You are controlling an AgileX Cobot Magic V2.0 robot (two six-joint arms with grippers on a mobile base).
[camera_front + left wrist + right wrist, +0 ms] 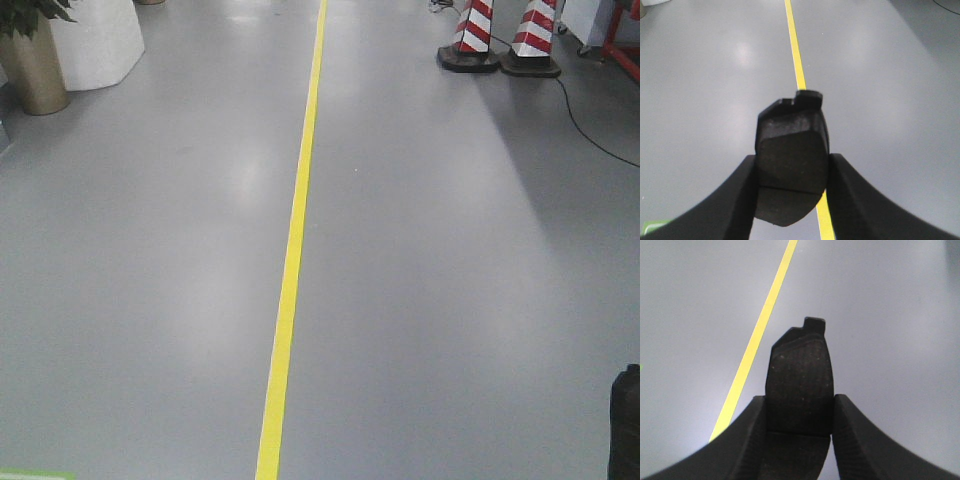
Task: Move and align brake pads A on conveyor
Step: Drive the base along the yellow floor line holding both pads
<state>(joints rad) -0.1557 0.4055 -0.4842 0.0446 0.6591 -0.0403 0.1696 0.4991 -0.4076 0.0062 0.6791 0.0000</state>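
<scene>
left brake pad [790,135]: dark grey, on end, pinched in left tool [792,161] | right brake pad [800,365]: same, in right tool [799,402]

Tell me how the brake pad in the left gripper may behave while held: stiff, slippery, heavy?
The brake pad is probably stiff: it stands straight out of the left gripper without sagging. Its grainy face likely resists slipping. Held only by its two sides, it might pivot if bumped.

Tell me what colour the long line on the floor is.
Yellow; the floor line shows best in the exterior front-facing view.
</scene>
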